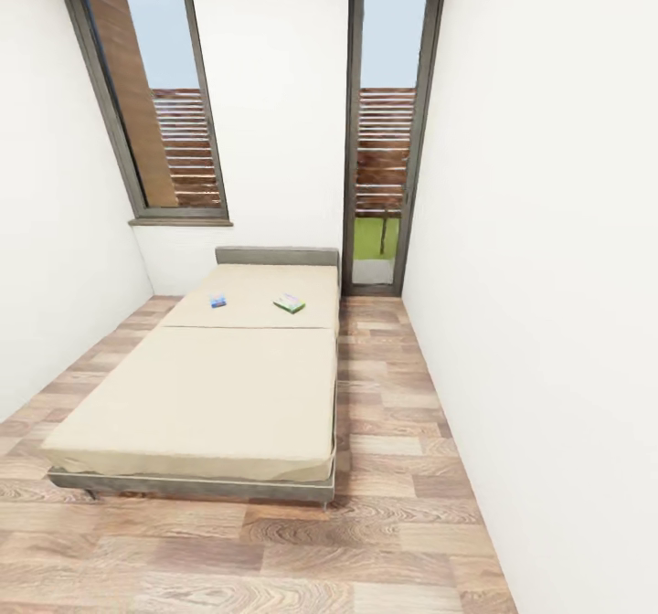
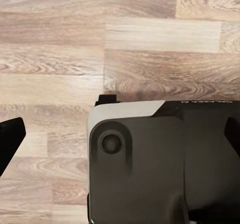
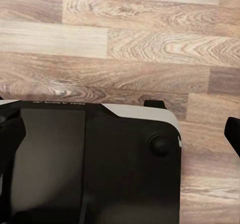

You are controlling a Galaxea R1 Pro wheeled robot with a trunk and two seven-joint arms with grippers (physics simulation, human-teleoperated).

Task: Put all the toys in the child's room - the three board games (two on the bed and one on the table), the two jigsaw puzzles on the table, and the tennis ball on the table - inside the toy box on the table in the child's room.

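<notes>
Approach step: bed [image 1: 210, 386] at 12 o'clock carries two board games [image 1: 289, 302]; drive closer next. End effector states cannot be told.

On the bed [image 1: 219, 386], near its headboard edge, the small blue board game [image 1: 217, 301] and the white-green board game [image 1: 290, 303] are too small to read any print. In both wrist views, the robot's dark base [image 2: 160, 164] covers much of the wood-plank floor [image 3: 125, 44], and each gripper's fingertips [image 2: 10, 134] are cut off by the picture's edges.
</notes>
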